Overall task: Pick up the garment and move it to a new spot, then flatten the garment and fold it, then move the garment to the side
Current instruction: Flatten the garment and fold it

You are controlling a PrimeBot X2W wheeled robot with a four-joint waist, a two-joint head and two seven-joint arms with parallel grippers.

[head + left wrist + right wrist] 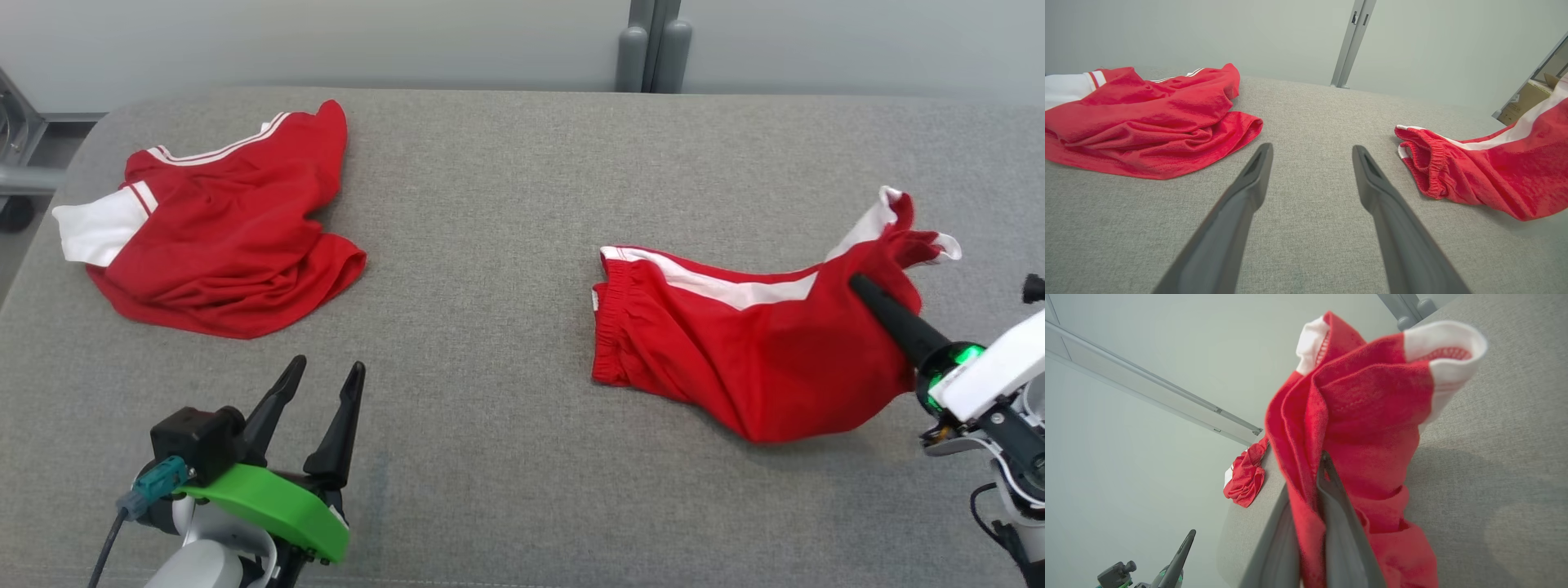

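Red shorts (735, 343), right of the head view, trail on the grey surface (490, 245), their leg end pinched in the clamped right end effector (859, 284). Lower left, the left end effector (327, 365) gapes wide, empty. Another red shirt (220, 245) lies upper left.

Red athletic shorts (735, 351) with a white side stripe and white leg trim lie crumpled on the right half of the grey fabric surface (506, 245). Their gathered elastic waistband (608, 327) rests on the surface, facing the middle. The leg end is raised off it, bunched and pinched between the closed fingers of the right tool (856, 284).
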